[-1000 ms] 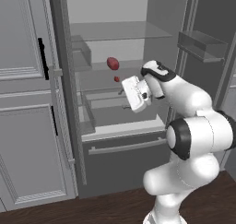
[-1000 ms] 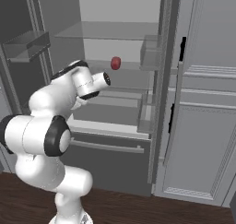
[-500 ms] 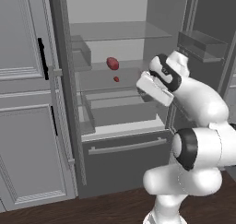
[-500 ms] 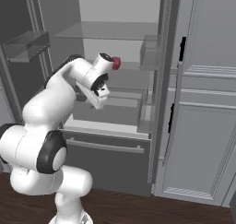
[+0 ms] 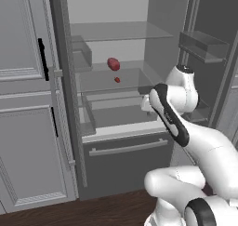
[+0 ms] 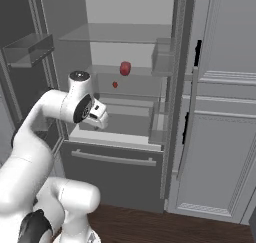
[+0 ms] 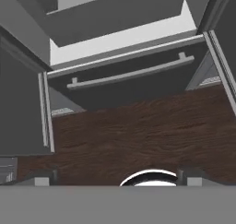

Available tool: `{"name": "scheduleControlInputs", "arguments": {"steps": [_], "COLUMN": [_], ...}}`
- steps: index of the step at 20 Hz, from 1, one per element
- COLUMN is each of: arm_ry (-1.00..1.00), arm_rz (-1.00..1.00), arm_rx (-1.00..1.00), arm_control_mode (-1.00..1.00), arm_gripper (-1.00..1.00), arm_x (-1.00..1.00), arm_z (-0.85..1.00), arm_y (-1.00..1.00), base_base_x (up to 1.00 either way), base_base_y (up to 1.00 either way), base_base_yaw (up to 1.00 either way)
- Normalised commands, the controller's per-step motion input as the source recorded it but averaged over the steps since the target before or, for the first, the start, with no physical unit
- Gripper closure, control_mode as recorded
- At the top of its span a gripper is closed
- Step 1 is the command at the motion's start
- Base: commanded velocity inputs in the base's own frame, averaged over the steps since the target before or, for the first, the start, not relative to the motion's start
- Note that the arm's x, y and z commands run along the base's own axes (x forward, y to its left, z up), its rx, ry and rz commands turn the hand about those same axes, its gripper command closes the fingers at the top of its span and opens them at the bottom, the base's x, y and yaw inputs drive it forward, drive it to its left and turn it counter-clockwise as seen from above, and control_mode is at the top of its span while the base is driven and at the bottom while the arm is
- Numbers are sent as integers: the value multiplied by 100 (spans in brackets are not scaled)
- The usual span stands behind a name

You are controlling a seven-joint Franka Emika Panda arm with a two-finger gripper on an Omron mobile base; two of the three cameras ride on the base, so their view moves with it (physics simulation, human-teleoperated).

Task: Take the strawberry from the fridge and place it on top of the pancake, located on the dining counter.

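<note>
Since the earlier frame the arm has been pulled back from the shelf and folded. The gripper, which was level with the strawberry and close to it, is now lower and turned downward. The strawberry itself has not been shifted.

- Pincer state: released. In the hand view the two tips are spread wide with nothing between them.
- Pointing: down and slightly inward. The bar handle of the bottom drawer is ahead of the pincer and the wood floor is under it.
- Task thing: the strawberry is left on a glass shelf inside the open fridge. It lies above the pincer and deeper in, well apart from it and off the pincer's line of sight.
- Key relation: the hand must be raised and re-aimed into the cavity before any grasp, since the fruit is up and behind the current approach axis.
- Long axis: it reads as roughly upright, slightly taller than wide, but it is too small to be sure.
- Only one arm is fitted, so no choice of side arises.
- Hard to read: the fruit is the smaller red thing, seen just below a larger red thing. In the left base view the pincer is mostly covered by the forearm.
</note>
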Motion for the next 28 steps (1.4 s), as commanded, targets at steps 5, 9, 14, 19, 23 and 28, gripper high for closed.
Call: {"name": "scheduleControlInputs", "arguments": {"steps": [5, 9, 14, 19, 23, 28], "arm_ry": [-4, -14, -9, -13, -3, -9], "arm_rz": [15, 9, 0, 0, 0, 0], "arm_rx": [-4, -37, -11, 7, 8, -3], "arm_control_mode": [-100, -100, -100, -100, -100, -100], "arm_gripper": [-100, -100, -100, -100, -100, -100], "arm_x": [-96, -51, -47, -55, -29, -11], "arm_z": [-4, -8, -21, -3, -11, -36], "arm_y": [24, 3, -20, -3, 0, 0], "base_base_x": [0, 0, 0, 0, 0, 0], "base_base_y": [0, 0, 0, 0, 0, 0], "base_base_yaw": [0, 0, 0, 0, 0, 0]}}
